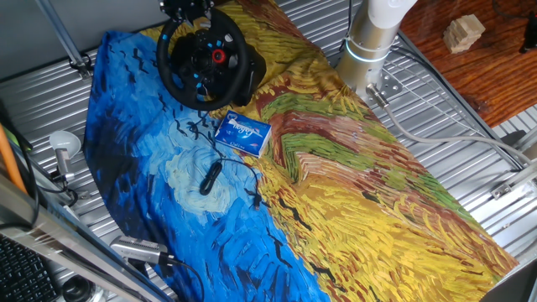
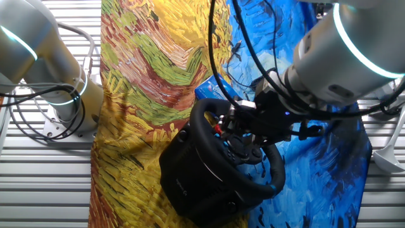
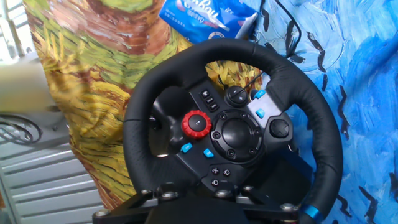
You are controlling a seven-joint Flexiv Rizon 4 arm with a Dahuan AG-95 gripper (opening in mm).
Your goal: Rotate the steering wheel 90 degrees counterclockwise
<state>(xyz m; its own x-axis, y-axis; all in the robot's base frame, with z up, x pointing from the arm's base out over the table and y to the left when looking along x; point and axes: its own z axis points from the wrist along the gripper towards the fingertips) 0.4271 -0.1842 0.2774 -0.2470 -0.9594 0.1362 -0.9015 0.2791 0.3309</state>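
Observation:
The steering wheel is black and round, with a red knob and small blue buttons on its hub. It stands on its black base at the far left end of the painted cloth. It fills the hand view and shows in the other fixed view. My gripper is at the wheel's far upper rim. In the hand view only the gripper body shows, over the near rim. Its fingertips are hidden, so open or shut does not show. A blue stripe on the rim lies right of the gripper.
A small blue packet lies on the cloth just in front of the wheel, and also shows in the hand view. A thin black cable with plug lies nearer. The arm's base stands to the right. A wooden block sits on the wooden table.

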